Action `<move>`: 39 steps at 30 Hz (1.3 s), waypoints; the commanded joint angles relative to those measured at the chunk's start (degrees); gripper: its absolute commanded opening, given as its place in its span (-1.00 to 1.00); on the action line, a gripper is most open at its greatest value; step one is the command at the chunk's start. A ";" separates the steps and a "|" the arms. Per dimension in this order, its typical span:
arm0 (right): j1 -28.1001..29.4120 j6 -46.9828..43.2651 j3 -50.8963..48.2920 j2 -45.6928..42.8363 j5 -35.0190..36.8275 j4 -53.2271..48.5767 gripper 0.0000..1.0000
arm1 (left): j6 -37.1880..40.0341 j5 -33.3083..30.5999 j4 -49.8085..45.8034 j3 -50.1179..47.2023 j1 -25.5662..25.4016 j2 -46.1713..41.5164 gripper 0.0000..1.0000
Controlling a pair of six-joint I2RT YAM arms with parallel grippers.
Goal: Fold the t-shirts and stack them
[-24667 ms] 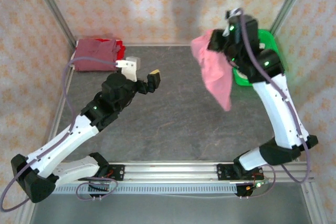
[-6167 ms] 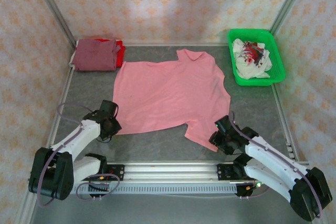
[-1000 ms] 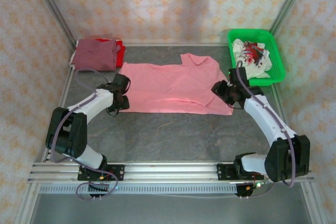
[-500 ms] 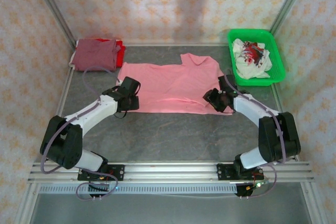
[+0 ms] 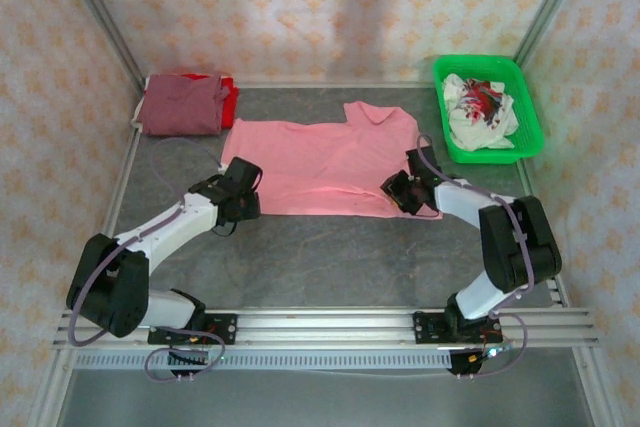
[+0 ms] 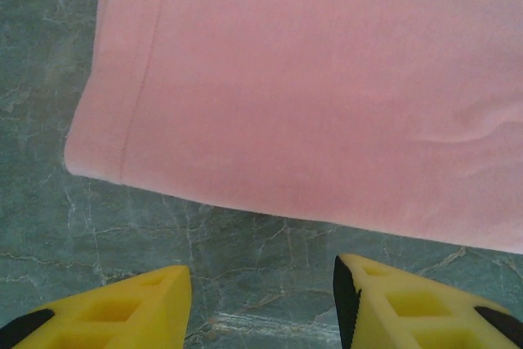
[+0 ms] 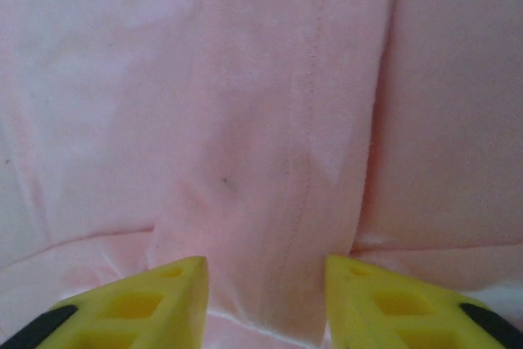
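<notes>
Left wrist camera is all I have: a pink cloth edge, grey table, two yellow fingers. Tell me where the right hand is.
Observer: The right hand is low over the pink t-shirt, near its right end. Its fingers are apart with a stitched seam running between them.
Operator: Give me the state of the whole shirt.
Observer: It lies folded into a wide strip, with a sleeve at the far edge.
Operator: Report where the finished stack is.
Observer: A folded maroon t-shirt sits in the far left corner, with a red t-shirt showing at its right side.
</notes>
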 commanded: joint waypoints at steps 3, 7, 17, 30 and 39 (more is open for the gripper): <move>0.37 1.20 0.57 0.65 3.25 3.57 -0.67 | -1.52 -2.17 1.17 -1.16 -0.24 -1.15 0.00; 0.32 0.63 2.57 1.61 3.84 3.02 -0.96 | -2.23 -2.95 1.58 -1.76 -0.24 -1.28 -0.01; 0.37 -3.09 10.62 3.48 6.87 -2.68 -1.00 | -2.70 -4.62 2.01 -2.05 -0.23 -1.19 0.00; 0.41 -9.74 27.25 14.91 8.15 -10.36 -1.00 | -2.11 -4.81 3.40 -1.83 -0.24 1.34 -0.01; 1.20 -12.78 33.97 14.94 9.60 -16.55 -0.34 | -2.45 -5.04 4.63 -2.73 -0.24 2.48 -0.01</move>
